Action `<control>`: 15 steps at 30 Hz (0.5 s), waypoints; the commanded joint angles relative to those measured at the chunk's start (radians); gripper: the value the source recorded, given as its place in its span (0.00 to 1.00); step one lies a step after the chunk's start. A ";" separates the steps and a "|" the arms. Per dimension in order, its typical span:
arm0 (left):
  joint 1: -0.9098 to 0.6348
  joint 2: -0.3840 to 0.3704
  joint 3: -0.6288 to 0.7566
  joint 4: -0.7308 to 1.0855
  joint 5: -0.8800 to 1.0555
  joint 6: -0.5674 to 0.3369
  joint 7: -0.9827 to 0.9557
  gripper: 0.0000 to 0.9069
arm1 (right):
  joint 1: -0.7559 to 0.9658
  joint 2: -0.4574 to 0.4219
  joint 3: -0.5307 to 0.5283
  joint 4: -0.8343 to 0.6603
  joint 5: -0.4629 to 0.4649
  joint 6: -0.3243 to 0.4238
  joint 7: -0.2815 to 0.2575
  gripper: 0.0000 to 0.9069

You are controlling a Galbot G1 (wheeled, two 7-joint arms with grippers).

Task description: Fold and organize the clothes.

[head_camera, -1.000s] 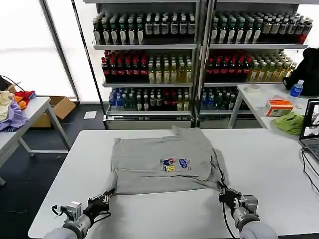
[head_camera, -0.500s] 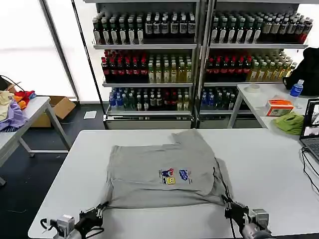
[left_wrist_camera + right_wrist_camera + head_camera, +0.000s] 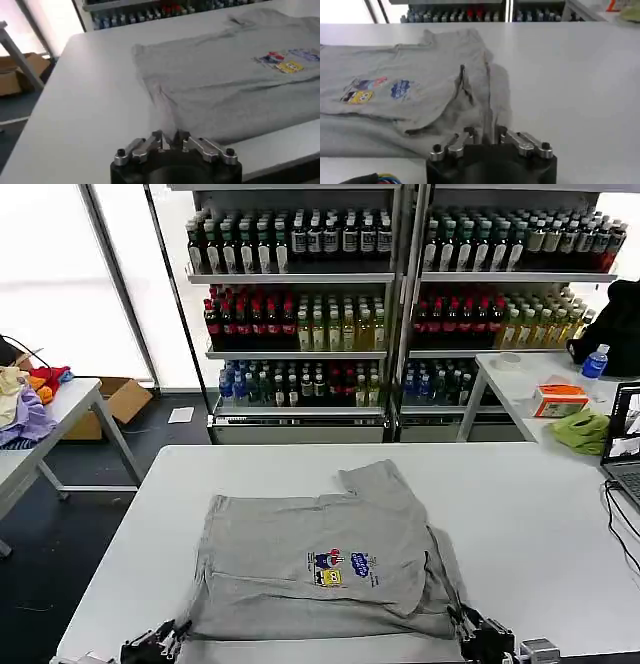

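Left claw (image 3: 170,139) pinched the T-shirt (image 3: 320,559) at its near left corner. Right claw (image 3: 486,135) gripped the near right corner, at the bench (image 3: 540,524) edge.

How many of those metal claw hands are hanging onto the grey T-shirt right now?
2. The left gripper pinches the T-shirt at its near left corner, and the right gripper pinches the near right corner, both at the table's front edge.
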 commanded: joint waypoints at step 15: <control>-0.735 0.334 0.247 0.480 -0.298 -0.016 0.220 1.00 | 1.024 -0.059 -0.388 -0.735 0.025 -0.007 -0.232 1.00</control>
